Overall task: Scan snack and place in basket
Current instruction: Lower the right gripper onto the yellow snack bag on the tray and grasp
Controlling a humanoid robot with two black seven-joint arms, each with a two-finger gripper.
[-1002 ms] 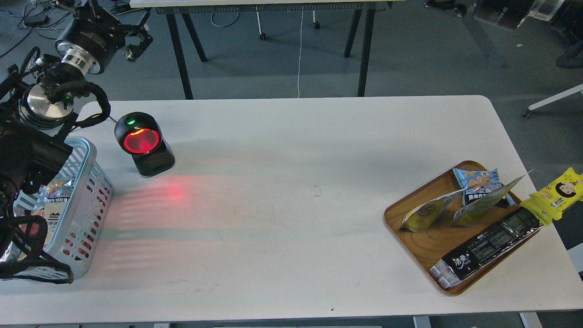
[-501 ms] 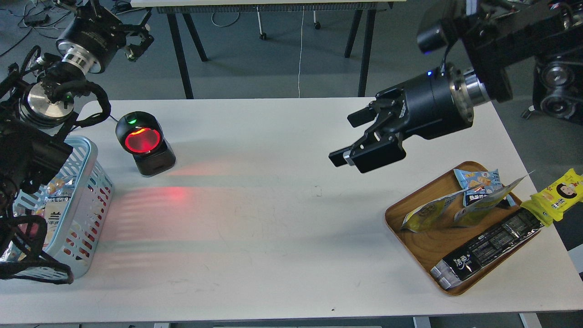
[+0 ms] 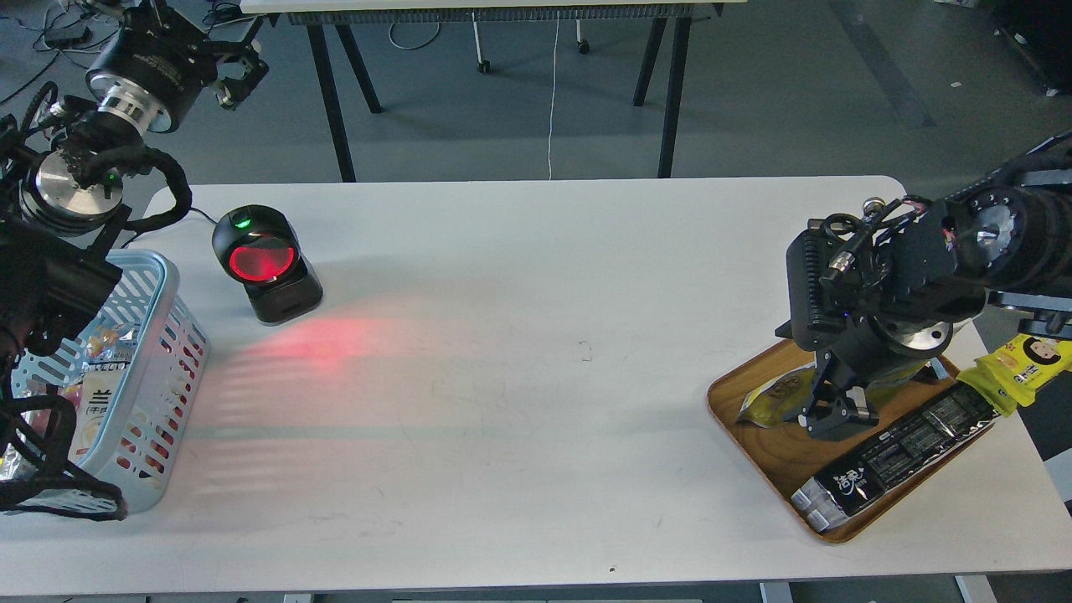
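Note:
A yellow snack pouch point(image 3: 766, 400) lies on the left part of the wooden tray point(image 3: 727, 419) at the right of the table. My right gripper point(image 3: 840, 412) points down over the tray just right of that pouch. Its fingers look open and hold nothing that I can see. It hides a second yellow pouch except for a yellow sliver point(image 3: 900, 373). The light blue basket point(image 3: 159, 280) stands at the left edge with several packets inside. My left gripper point(image 3: 239, 79) is raised beyond the table's far left corner, open and empty.
A black scanner point(image 3: 266, 266) with a red glowing window stands near the basket and throws red light onto the table. A long black packet point(image 3: 900, 456) lies along the tray's front. A bright yellow packet point(image 3: 1026, 360) hangs off the table's right edge.
My right arm has swung from above the table's right middle down onto the tray, hiding the blue packet and one pouch. My left arm has shifted slightly left.

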